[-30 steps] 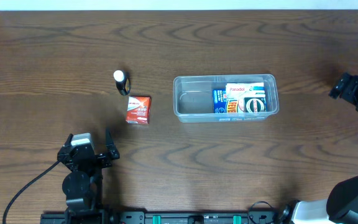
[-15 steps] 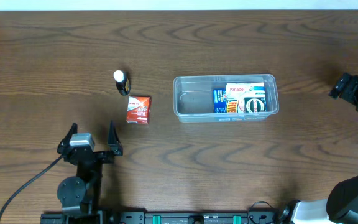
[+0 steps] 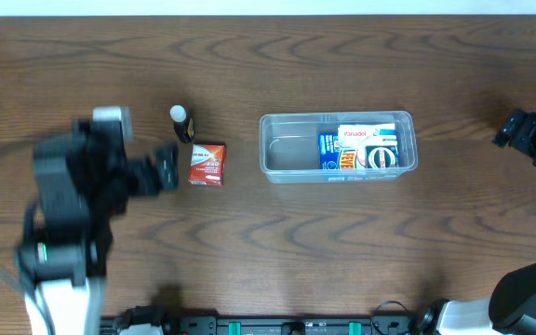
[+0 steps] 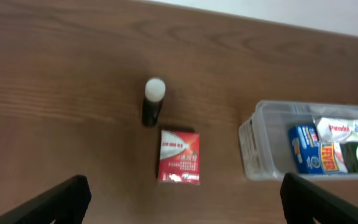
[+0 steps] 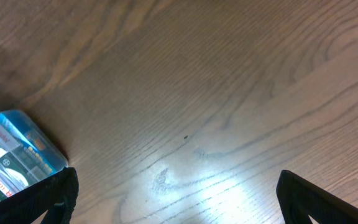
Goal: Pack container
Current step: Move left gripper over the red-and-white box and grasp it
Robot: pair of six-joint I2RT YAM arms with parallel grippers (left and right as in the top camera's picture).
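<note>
1. My left arm has swung up from the near edge of the table (image 3: 342, 261) and forward. My left gripper (image 3: 164, 171) now hangs just left of the red box (image 3: 207, 164), smeared in the overhead view because it is mid-move.
2. Its jaws stand wide apart and hold nothing. In the left wrist view the fingers (image 4: 64, 200) sit at the two bottom corners, with the red box centred ahead of the gap.
3. The dark bottle (image 3: 182, 123) with its white cap stands close behind the box, with a sliver of wood showing between them.
4. The container (image 3: 287, 151) has not shifted. It sits mid-table, well to the right of the box. Its right half holds the Panadol pack (image 3: 366, 134) and a blue pack (image 3: 328, 149) among others, and its left half is bare.
5. My right gripper (image 3: 529, 135) has stayed parked at the far right edge, jaws fully spread over bare wood.
6. I take this as the start of a pick on the red box. The box and the bottle are still outside the container, so the packing looks partly done.
7. Next I would need to come down squarely over the box and keep my far finger clear of the bottle, which could tip if nudged.
</note>
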